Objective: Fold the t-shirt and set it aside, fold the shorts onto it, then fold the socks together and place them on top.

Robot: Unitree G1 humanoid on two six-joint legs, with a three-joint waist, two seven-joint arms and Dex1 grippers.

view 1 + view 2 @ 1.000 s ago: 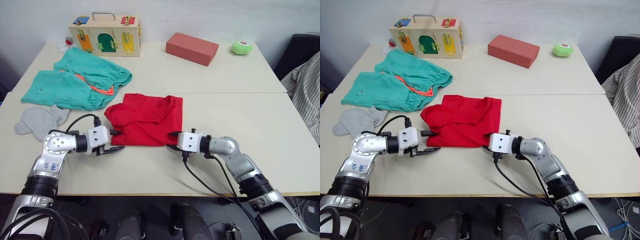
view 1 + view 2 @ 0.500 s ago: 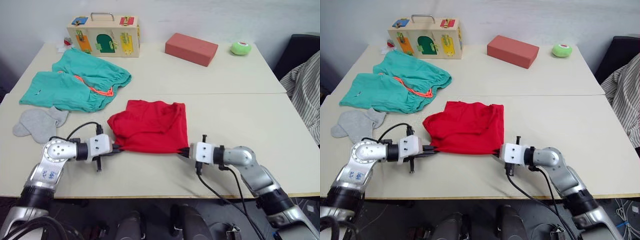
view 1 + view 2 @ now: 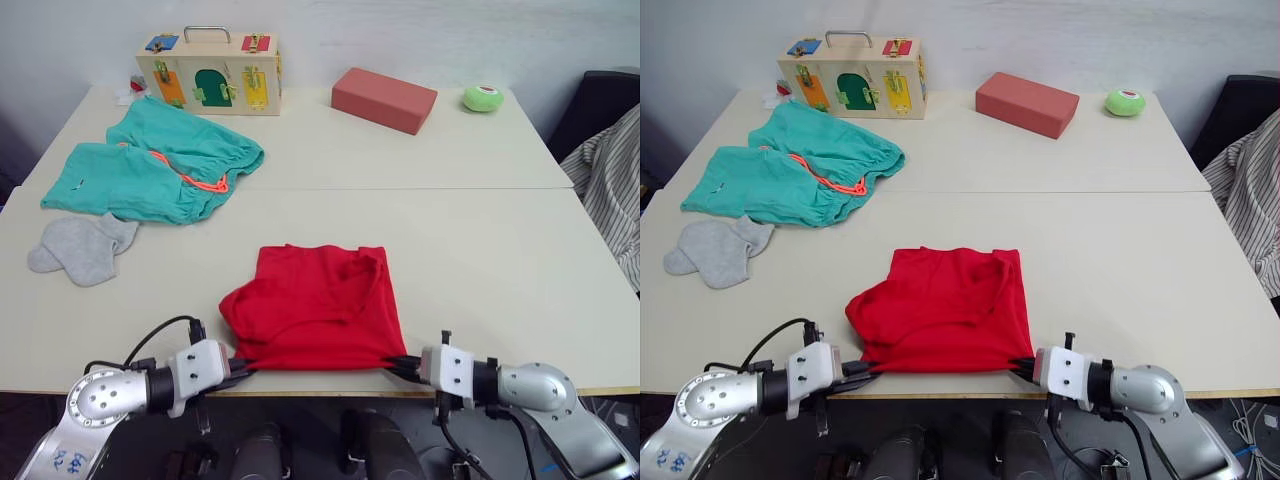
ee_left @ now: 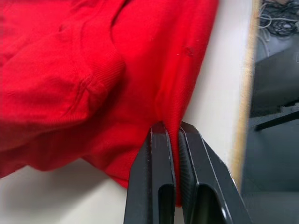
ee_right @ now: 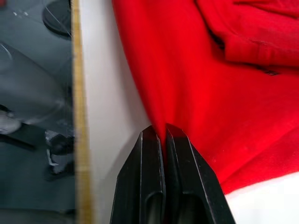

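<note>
Both clamped on the t-shirt hem at the table near edge: left gripper, right gripper. Open tabletop right of it; shorts and socks toward the far-left corner.

Two cream-topped tables are set edge to edge, the seam between them running straight across the middle; a light wooden edge band is seen along the near side. A plain whitish wall is found directly behind the far table. At the right, a dark chair is draped with grey-white striped fabric. Dark flooring with loose cables is glimpsed beyond the near right corner. The scene is evenly lit, and only soft shadows are cast on the tabletops.
</note>
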